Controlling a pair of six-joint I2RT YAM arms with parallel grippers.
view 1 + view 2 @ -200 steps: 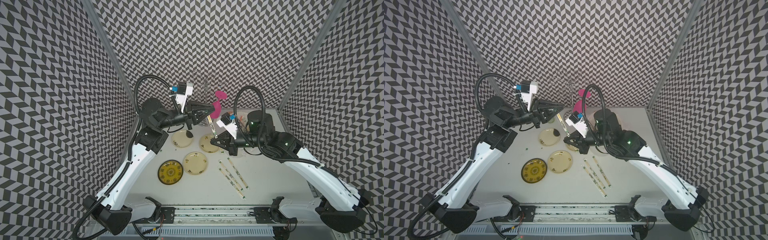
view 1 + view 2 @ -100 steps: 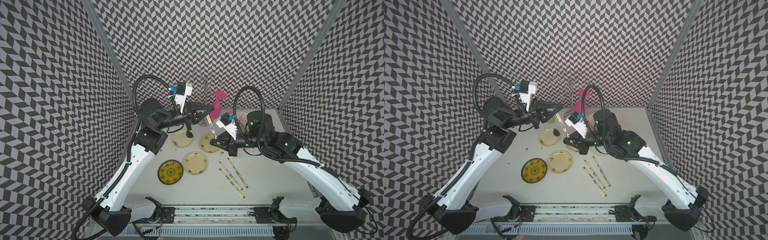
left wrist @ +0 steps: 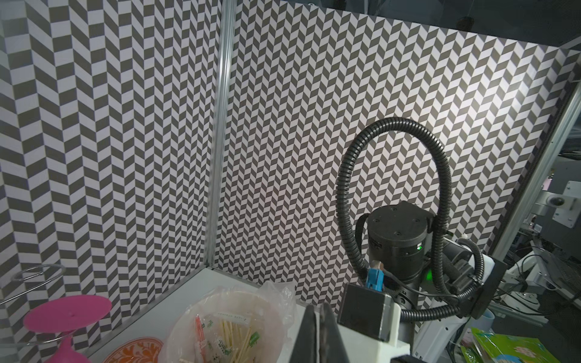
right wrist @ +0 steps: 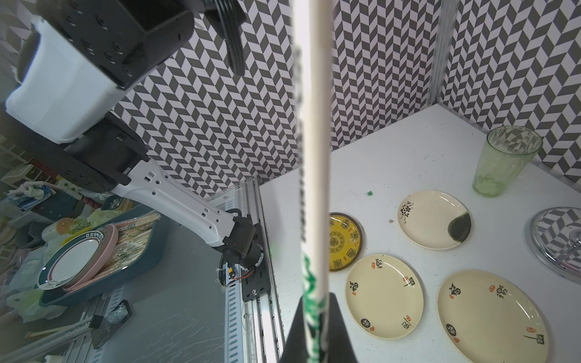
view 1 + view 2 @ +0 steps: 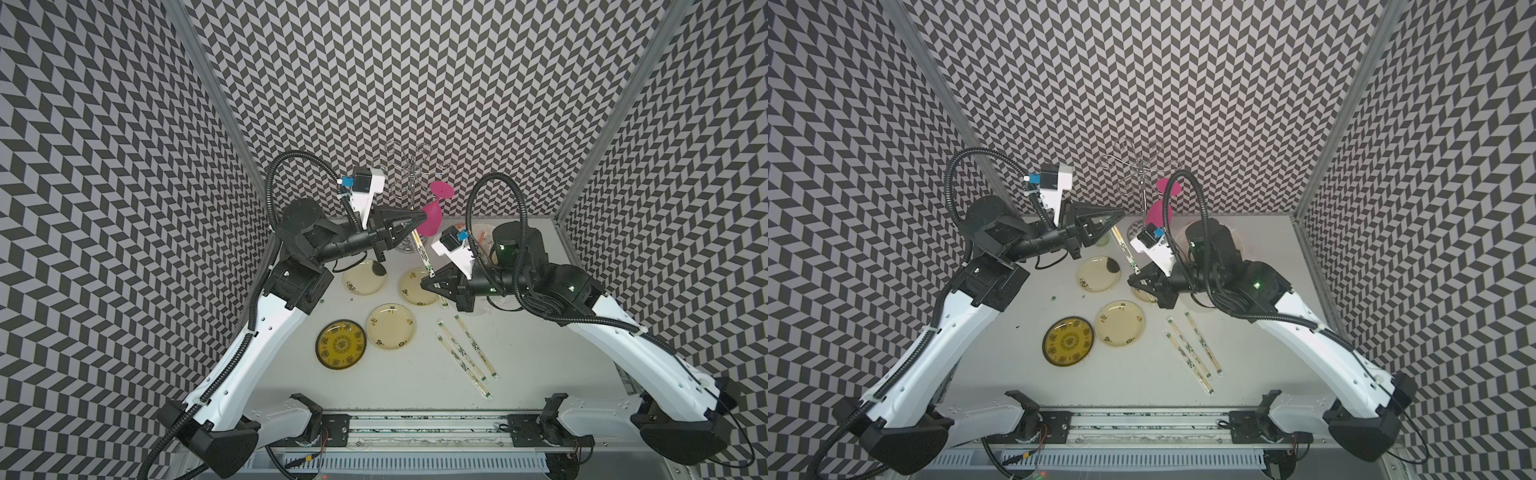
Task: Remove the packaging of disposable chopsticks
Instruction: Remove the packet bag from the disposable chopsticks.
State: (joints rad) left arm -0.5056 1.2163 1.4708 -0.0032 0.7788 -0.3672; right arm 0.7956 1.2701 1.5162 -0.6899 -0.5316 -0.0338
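Rising from the right end effector [image 5: 424,286], the packaging [image 5: 421,252] slants rearward

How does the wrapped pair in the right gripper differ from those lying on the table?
The held pair is raised and slanted, clamped in the right gripper; the table pairs lie flat, untouched. The held pair is alone; the table pairs lie close together. All wear printed sleeves with green ends.
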